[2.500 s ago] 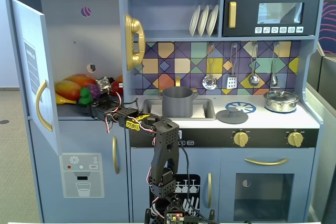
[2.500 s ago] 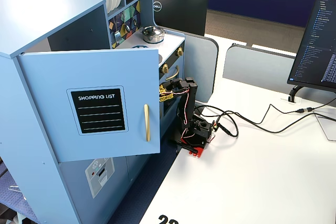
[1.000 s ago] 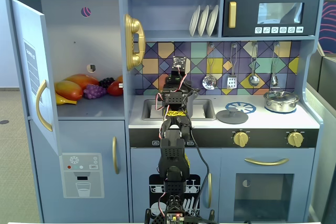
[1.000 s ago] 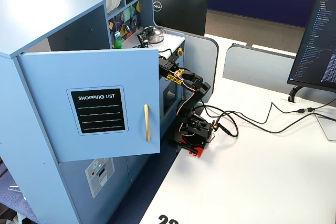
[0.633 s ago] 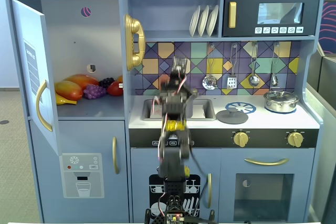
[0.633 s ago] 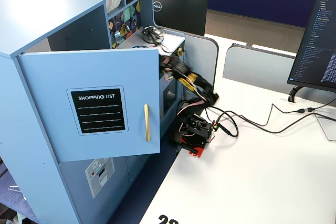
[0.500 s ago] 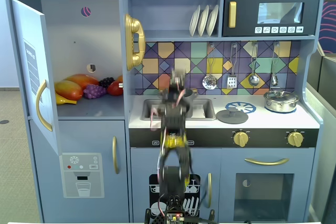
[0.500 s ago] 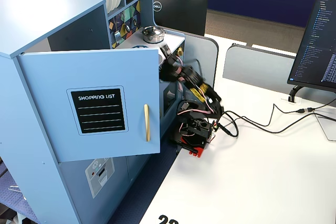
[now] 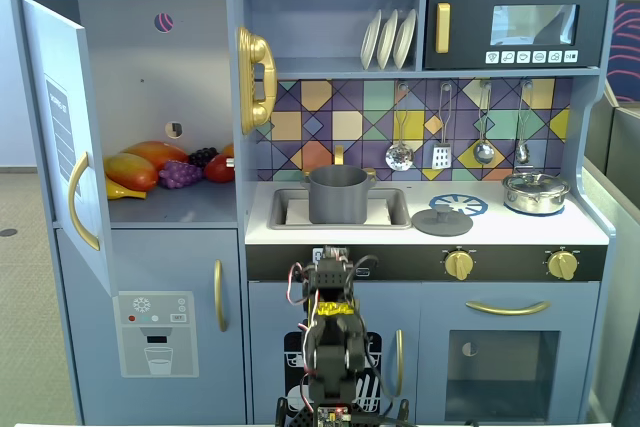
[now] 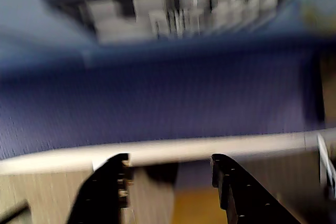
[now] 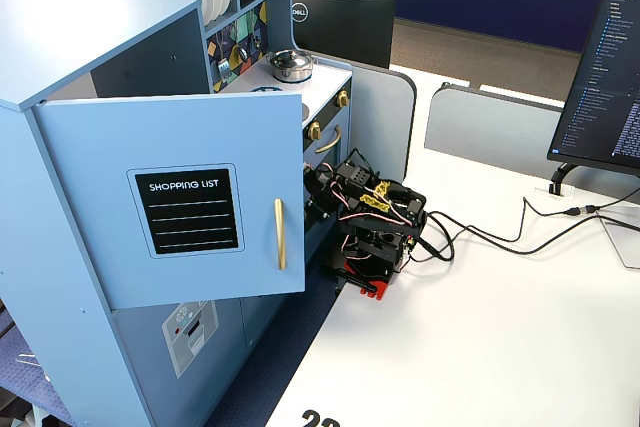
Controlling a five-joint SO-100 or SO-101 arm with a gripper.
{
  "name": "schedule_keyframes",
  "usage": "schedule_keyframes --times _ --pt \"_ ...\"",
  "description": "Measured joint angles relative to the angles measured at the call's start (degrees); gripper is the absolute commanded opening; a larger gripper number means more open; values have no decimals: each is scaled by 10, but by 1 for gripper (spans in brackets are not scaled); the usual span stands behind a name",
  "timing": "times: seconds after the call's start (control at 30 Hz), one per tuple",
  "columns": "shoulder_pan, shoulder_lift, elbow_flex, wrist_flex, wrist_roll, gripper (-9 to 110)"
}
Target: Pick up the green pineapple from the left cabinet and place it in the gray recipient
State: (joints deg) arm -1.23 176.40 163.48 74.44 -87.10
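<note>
Green pineapple not visible among cabinet (image 9: 160, 87) fruit; gripper (image 10: 170, 166) released, empty, folded low. Reach toward 10 o'clock, clear door (image 9: 62, 137) edge first.

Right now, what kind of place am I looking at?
Probably an office or lab: a toy kitchen stands against a white desk with a small robot arm and a monitor.

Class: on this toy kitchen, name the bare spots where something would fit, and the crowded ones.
Free: shelf front in the left cabinet, ahead of the fruit; counter at the front, right of the loose lid. Crowded: the fruit pile, the sink holding the recipient.
</note>
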Motion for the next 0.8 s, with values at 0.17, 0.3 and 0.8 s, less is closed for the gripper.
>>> schedule_keyframes --times 0.17,0.3,0.8 --pt "24 47 29 83 -55 0" --pt "31 55 45 83 -40 2" --pt "47 59 45 82 -16 5"
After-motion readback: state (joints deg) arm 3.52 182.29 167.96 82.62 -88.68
